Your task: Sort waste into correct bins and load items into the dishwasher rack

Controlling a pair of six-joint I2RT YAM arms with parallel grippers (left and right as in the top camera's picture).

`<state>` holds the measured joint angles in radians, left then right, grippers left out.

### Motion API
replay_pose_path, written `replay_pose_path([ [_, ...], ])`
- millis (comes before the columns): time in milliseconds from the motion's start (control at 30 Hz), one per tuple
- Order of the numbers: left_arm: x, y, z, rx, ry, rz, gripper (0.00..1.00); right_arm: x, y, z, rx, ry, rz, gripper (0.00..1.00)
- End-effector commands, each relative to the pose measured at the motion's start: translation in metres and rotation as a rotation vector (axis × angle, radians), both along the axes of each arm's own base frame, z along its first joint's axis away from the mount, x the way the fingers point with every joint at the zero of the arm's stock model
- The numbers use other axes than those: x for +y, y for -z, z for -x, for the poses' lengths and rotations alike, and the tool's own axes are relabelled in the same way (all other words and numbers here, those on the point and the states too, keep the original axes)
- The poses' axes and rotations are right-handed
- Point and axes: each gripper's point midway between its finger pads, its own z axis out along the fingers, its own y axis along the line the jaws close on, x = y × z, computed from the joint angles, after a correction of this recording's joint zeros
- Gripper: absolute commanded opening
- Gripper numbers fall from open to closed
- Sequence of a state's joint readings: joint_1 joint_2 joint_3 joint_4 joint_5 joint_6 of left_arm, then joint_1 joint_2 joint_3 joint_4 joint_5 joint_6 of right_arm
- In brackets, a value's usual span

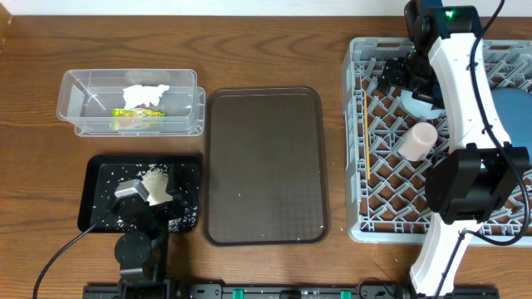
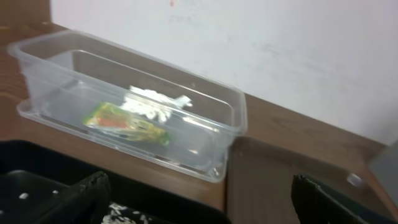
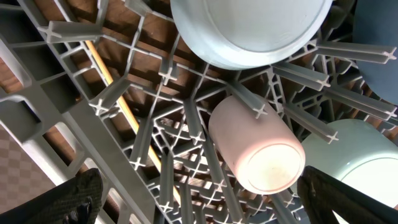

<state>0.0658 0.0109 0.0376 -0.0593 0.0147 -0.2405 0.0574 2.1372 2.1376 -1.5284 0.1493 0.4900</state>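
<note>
A clear tub (image 2: 56, 68) stretches across the left and centre of the frame on the brown counter (image 2: 292, 127). Inside it a yellow-green wrapper (image 2: 124, 122) lies just beside a crumpled white tissue (image 2: 152, 102). A black tray (image 2: 37, 165) fills the lower left, with rice grains (image 2: 121, 214) at the bottom edge. The gripper (image 2: 202, 202) stands spread wide, its dark fingers (image 2: 81, 199) in the two bottom corners.

Right arm (image 1: 470, 100): white shells, black joints, green lamp (image 1: 451, 12) on black housing; left arm (image 1: 137, 249): black, grey wrist block, black cable (image 1: 62, 253); left gripper (image 2: 199, 196), right gripper (image 3: 208, 199): matte black fingers (image 3: 71, 199).
</note>
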Motion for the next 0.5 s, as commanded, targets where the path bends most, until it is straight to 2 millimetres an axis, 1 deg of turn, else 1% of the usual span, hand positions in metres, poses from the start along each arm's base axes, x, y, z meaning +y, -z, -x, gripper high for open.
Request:
replay_pose_path([
  [0,0.0102,0.0171,0.0009,0.057,-0.035,-0.162,0.95,0.0006,-0.0030,-0.0021,-0.012,0.008,0.002,0.99],
  [133,0.0103,0.0171,0.0010,0.071,-0.021,-0.267,0.95,0.0004,-0.0030,-0.0021,-0.012,0.009,0.002,0.99],
  [467,0.0096,0.0170,0.0008,0.072,-0.017,-0.270,0.95,0.0004,-0.0030,-0.0022,-0.013,0.009,0.002,0.99],
])
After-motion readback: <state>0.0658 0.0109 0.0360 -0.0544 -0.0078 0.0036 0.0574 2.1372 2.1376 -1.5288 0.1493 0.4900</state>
